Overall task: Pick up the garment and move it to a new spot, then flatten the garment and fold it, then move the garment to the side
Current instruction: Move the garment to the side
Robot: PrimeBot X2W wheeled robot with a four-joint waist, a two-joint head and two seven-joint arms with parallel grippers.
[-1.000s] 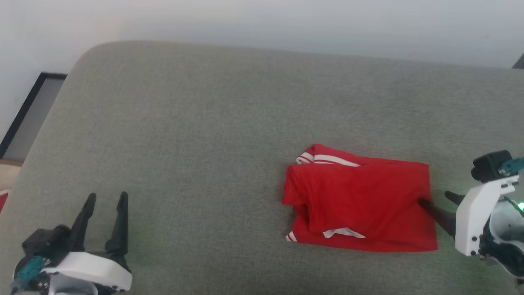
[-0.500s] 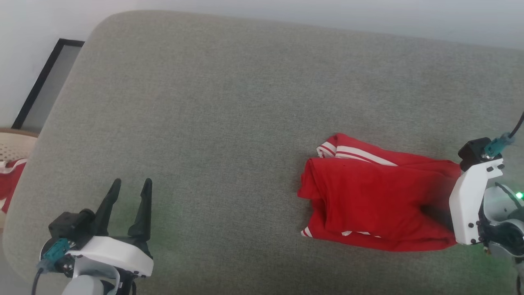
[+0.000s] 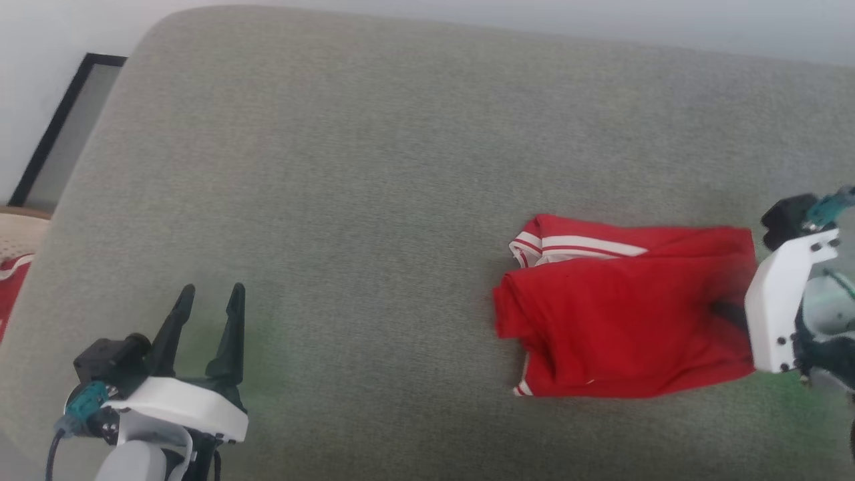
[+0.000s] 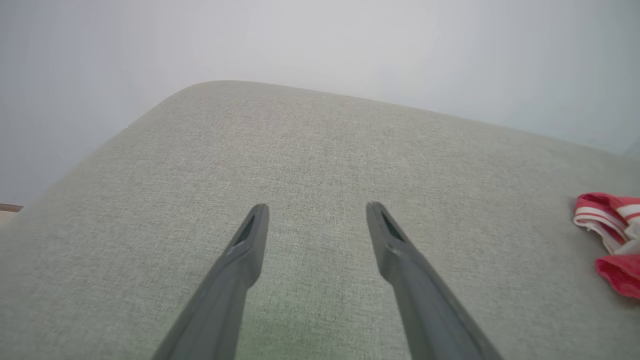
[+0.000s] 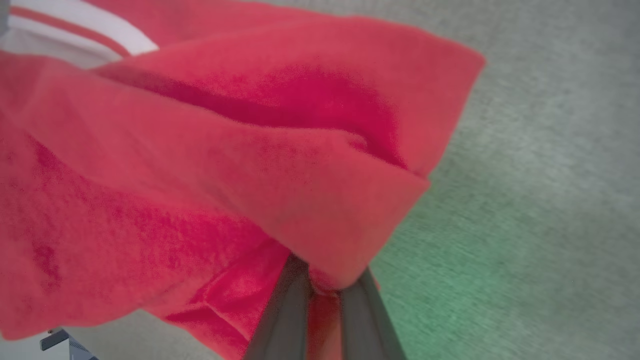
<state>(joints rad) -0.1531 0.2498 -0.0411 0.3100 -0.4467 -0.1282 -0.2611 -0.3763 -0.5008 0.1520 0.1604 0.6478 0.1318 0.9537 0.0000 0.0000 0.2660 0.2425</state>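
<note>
The folded red jersey T-shirt (image 3: 621, 321) lies near the right end of the grey cushion (image 3: 347, 174), its right edge pinched in the closed right gripper (image 5: 322, 290). The left gripper (image 3: 208, 297) gapes empty by the front left corner. Pulled by one edge, I reckon the folds could spill open.

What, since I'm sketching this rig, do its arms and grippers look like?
The left gripper and right gripper each have two long, tapering dark fingers on a white bracket, with a black camera block and a teal connector. A dark cable hangs from the left connector.
</note>
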